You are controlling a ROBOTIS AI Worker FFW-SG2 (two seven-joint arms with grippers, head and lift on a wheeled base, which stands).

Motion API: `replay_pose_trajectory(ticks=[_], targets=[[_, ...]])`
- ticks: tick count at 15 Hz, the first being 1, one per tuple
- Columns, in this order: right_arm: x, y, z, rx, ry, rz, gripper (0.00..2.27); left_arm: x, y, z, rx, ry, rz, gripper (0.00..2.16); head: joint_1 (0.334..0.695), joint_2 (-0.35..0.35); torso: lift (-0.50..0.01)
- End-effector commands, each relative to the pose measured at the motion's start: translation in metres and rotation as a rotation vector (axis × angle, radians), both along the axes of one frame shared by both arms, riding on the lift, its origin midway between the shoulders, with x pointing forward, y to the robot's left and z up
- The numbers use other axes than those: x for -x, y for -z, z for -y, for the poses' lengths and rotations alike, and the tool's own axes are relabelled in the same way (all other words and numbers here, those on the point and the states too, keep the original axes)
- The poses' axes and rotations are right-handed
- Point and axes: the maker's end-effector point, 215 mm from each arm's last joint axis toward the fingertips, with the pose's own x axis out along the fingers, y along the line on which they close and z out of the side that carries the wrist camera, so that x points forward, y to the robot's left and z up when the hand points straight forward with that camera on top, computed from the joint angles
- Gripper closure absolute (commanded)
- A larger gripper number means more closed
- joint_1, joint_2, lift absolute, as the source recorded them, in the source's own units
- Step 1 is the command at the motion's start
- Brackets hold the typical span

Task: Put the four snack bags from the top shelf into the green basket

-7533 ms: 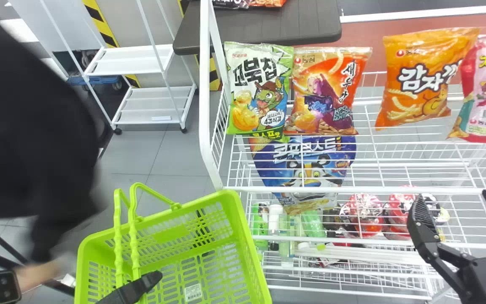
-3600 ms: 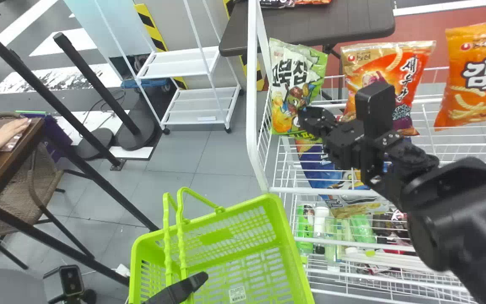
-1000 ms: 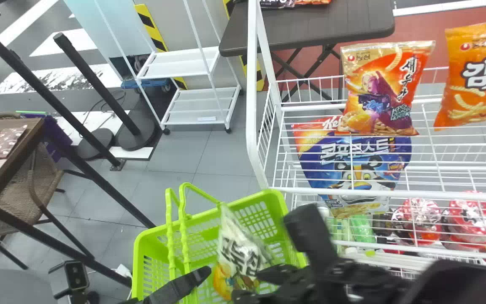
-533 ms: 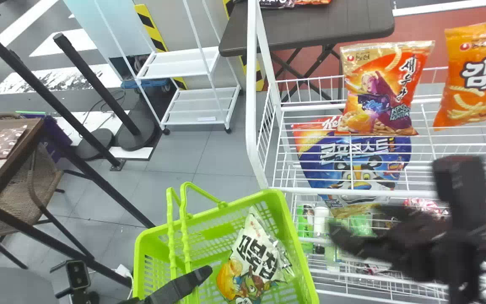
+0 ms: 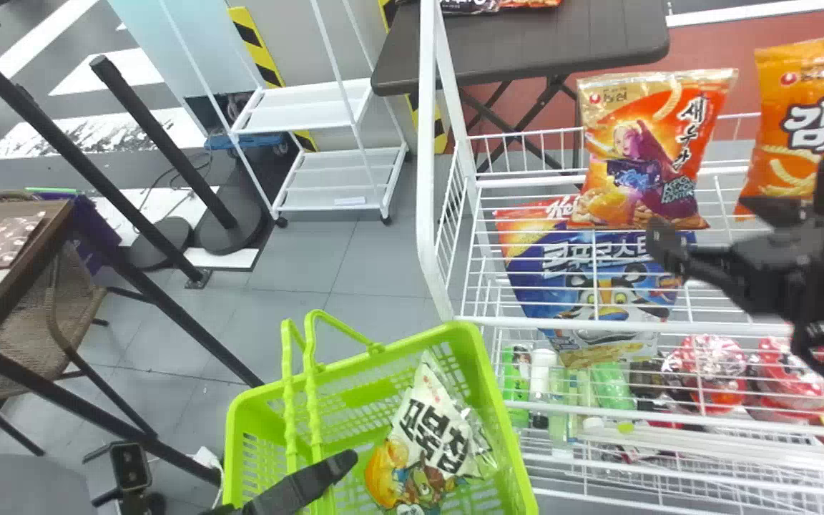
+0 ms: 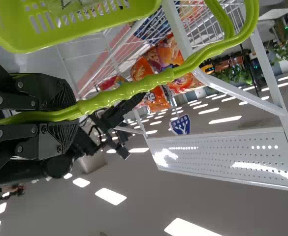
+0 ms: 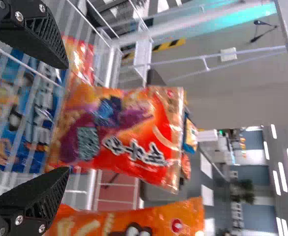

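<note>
In the head view my right gripper (image 5: 716,227) is open and holds nothing, low between the red-orange bag (image 5: 644,154) and the orange bag (image 5: 809,121) on the top shelf. From the right wrist view, the red-orange bag (image 7: 116,130) stands ahead of the spread right gripper (image 7: 62,118), with the orange bag (image 7: 134,219) beside it. The white-and-green bag (image 5: 435,436) lies inside the green basket (image 5: 237,422). At that basket's handles is my left gripper (image 5: 337,465); seen in the left wrist view, the left gripper (image 6: 67,109) is closed around the green handle (image 6: 129,87).
The white wire rack (image 5: 576,325) borders the basket on the right. A blue cereal bag (image 5: 601,286) sits below the red-orange bag, with bottles (image 5: 541,379) and red packages (image 5: 712,372) lower down. A brown table (image 5: 526,43) stands behind, a wooden desk (image 5: 8,286) at left.
The white-and-green bag has gone from the shelf into the basket and been let go. My right gripper has moved closer to the bags on the shelf. The head view has turned left.
</note>
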Motion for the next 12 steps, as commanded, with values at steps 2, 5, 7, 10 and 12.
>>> replay_pose_trajectory(ticks=[2,5,7,10,12], targets=[[-0.047,0.011,-0.013,0.027,0.006,0.04,0.09,0.002,-0.001,0.0,0.01,0.0,0.001,2.15,0.695,0.289,0.0],[-0.073,0.03,-0.03,0.05,-0.018,0.032,0.29,0.003,0.0,0.0,0.011,-0.001,-0.002,2.15,0.695,0.291,0.0],[-0.082,0.04,-0.035,0.062,-0.025,0.012,0.75,0.003,0.001,0.0,0.01,-0.002,-0.002,2.15,0.695,0.296,0.0],[-0.077,0.046,-0.044,0.055,-0.03,-0.001,2.2,0.004,0.001,-0.001,0.01,-0.004,-0.004,2.15,0.695,0.308,0.0],[-0.071,0.044,-0.042,0.038,-0.022,0.012,2.25,0.004,0.001,-0.001,0.011,-0.003,-0.003,2.15,0.695,0.315,0.0]])
